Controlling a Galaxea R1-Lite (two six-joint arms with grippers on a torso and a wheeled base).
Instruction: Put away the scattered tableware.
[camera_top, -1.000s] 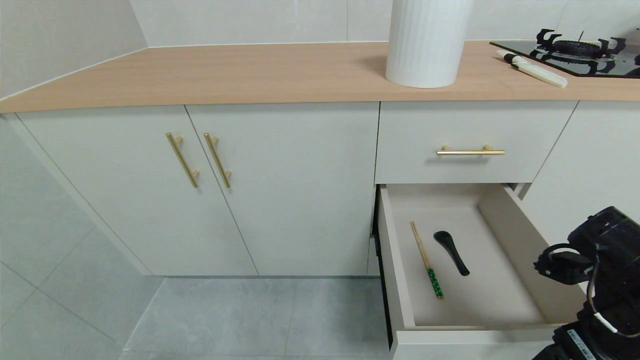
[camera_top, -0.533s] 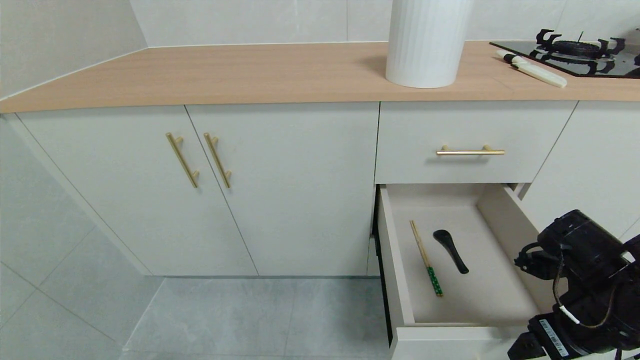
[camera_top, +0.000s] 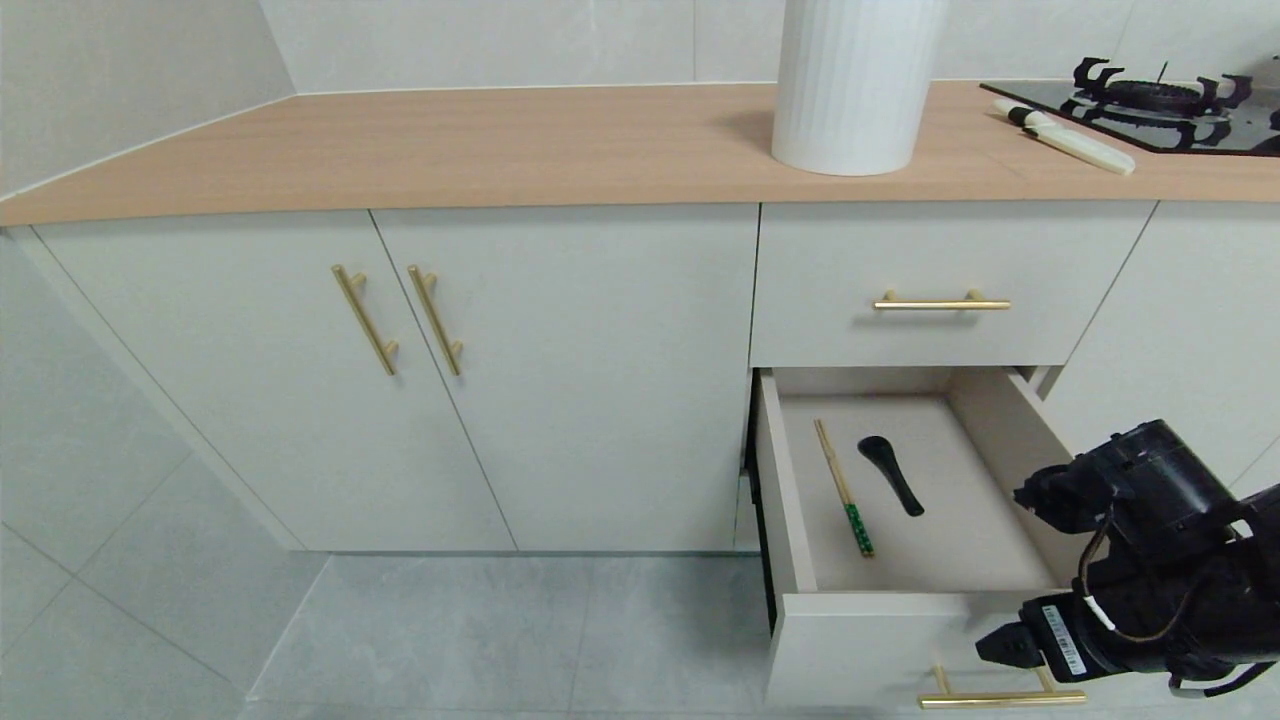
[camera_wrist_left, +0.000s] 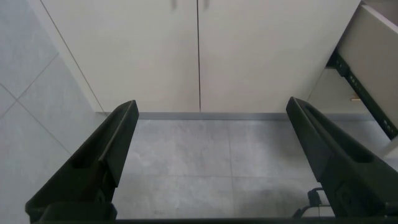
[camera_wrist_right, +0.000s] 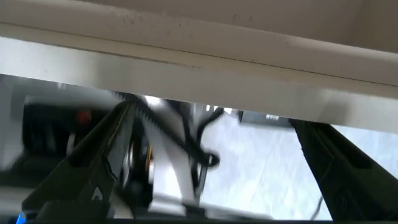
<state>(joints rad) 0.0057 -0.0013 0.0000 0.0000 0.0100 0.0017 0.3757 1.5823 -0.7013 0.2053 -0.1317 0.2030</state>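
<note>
Drawer (camera_top: 778, 500) holds chopsticks (camera_top: 843, 487) and spoon (camera_top: 890, 472); left gripper (camera_wrist_left: 211, 109), right gripper (camera_wrist_right: 210, 119) spread wide, empty

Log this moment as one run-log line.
drawer: partly open | inside: chopsticks, black spoon, side by side | right gripper: open, at drawer front by handle | left gripper: open, over floor

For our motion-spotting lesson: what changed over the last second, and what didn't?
The right tool moved in and pushed the drawer partway shut; the chopsticks and spoon inside rode back with it. The counter, white jar and knife stayed put.
</note>
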